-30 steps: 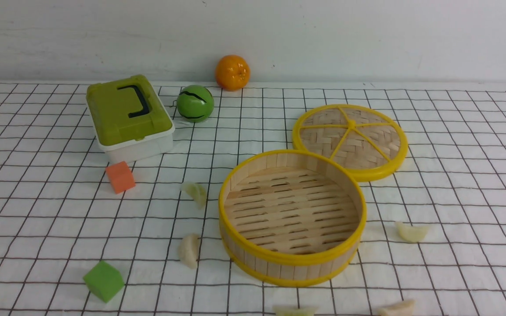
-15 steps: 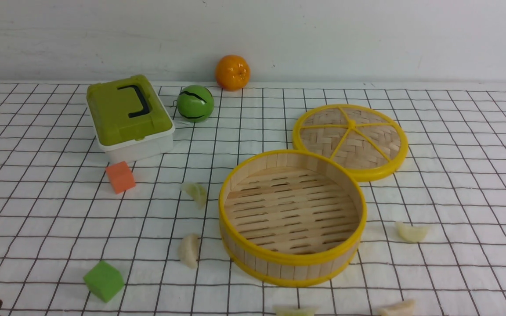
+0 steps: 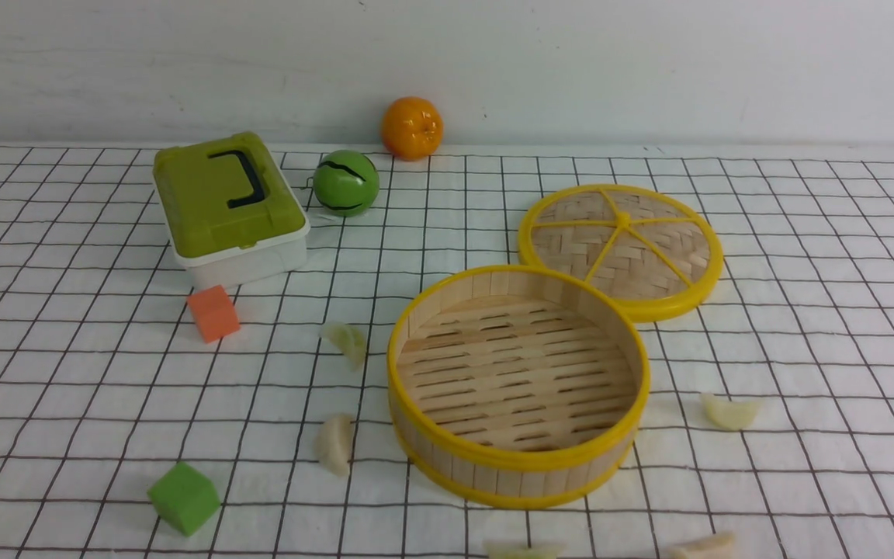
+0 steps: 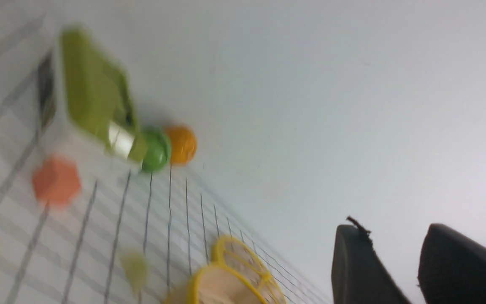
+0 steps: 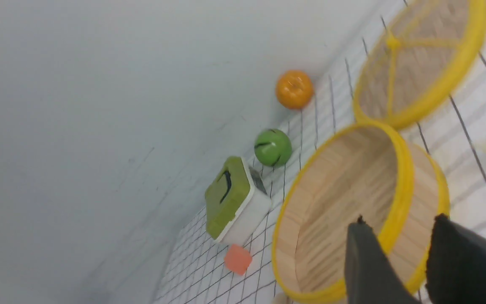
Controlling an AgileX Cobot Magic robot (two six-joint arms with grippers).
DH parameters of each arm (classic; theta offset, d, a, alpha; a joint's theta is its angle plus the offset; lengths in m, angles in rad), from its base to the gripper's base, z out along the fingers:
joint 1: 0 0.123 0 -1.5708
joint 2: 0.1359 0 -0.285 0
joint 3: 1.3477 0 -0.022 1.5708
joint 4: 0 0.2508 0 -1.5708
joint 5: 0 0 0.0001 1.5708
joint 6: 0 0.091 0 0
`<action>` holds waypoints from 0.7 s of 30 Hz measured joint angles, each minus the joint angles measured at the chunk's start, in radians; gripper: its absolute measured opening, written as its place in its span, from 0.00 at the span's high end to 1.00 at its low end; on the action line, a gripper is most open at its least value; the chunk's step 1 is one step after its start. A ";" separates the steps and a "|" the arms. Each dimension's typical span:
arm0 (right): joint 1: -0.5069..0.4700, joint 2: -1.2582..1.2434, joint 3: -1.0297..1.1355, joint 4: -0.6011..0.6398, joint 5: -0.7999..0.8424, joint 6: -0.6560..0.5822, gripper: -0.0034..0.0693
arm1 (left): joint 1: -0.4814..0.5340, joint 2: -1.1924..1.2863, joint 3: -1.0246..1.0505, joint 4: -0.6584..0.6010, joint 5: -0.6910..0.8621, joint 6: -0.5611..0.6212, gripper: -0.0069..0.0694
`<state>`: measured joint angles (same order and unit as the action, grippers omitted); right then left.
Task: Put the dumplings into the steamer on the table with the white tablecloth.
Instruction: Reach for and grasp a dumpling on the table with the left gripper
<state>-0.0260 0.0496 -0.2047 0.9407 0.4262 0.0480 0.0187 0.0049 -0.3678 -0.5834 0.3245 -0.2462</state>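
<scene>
The steamer (image 3: 514, 463), a round bamboo basket with yellow rims, stands upright and empty right of the middle of the desk (image 3: 843, 272), which is covered by the white tablecloth (image 3: 67, 388) with its thin black grid. All 5 dumplings (image 3: 336, 442) lie on the cloth outside the basket. 2 are on its left, with the nearer one just beside the wall and a greenish dumpling (image 3: 346, 341) farther back. 1 pale dumpling (image 3: 729, 410) lies to the right, and 2 are cut off by the near edge of the front view. The woven lid (image 3: 621, 248) with yellow spokes lies flat behind the steamer to the right, its rim touching or just behind the basket's far rim. At the far left sits a white box with a green lid (image 3: 226, 206), with a green striped ball (image 3: 344, 182) just right of it and an orange (image 3: 411, 128) by the wall. An orange cube (image 3: 213, 313) lies near the box, and a green cube (image 3: 183, 497) is at the near left. The left hand (image 4: 392, 236) has its dark fingers spread with nothing between them, in a blurred wrist view. The right hand (image 5: 399, 228) is likewise spread and empty, with the steamer seen beyond its fingers.
</scene>
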 joint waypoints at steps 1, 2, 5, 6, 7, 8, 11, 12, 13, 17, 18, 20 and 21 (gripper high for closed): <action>0.000 0.036 -0.044 -0.024 0.004 -0.038 0.71 | 0.000 0.017 -0.043 0.017 0.018 0.055 0.66; 0.000 0.047 -0.056 -0.024 0.004 -0.048 0.72 | 0.000 0.023 -0.053 0.017 0.024 0.068 0.66; 0.000 0.221 -0.236 -0.117 0.056 -0.181 0.86 | 0.000 0.136 -0.179 0.067 0.128 0.172 0.76; 0.000 0.317 -0.335 -0.168 0.107 -0.265 0.93 | 0.000 0.207 -0.239 0.099 0.204 0.198 0.82; 0.000 0.383 -0.407 -0.203 0.154 -0.317 0.96 | 0.000 0.249 -0.278 0.119 0.254 0.205 0.87; 0.000 0.434 -0.463 -0.230 0.198 -0.356 0.98 | 0.000 0.301 -0.315 0.145 0.322 0.211 0.91; 0.004 0.581 -0.626 -0.300 0.358 -0.447 0.98 | -0.001 0.422 -0.386 0.224 0.476 0.217 0.93; 0.028 0.663 -0.707 -0.337 0.458 -0.472 0.98 | -0.022 0.516 -0.422 0.282 0.563 0.218 0.93; 0.048 0.702 -0.740 -0.360 0.486 -0.477 0.98 | -0.036 0.551 -0.434 0.307 0.601 0.217 0.93; 0.209 0.823 -0.806 -0.504 0.603 -0.458 0.98 | -0.149 0.734 -0.497 0.412 0.698 0.152 0.93; 0.237 0.839 -0.808 -0.544 0.630 -0.445 0.98 | -0.174 0.763 -0.509 0.427 0.708 0.139 0.93; 0.329 0.889 -0.812 -0.645 0.700 -0.389 0.98 | -0.235 0.866 -0.564 0.480 0.735 0.101 0.93; 0.361 0.909 -0.812 -0.684 0.728 -0.365 0.98 | -0.257 0.920 -0.587 0.498 0.746 0.087 0.92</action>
<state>0.3353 0.9585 -1.0166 0.2571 1.1546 -0.3167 -0.2386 0.9254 -0.9551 -0.0853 1.0700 -0.1593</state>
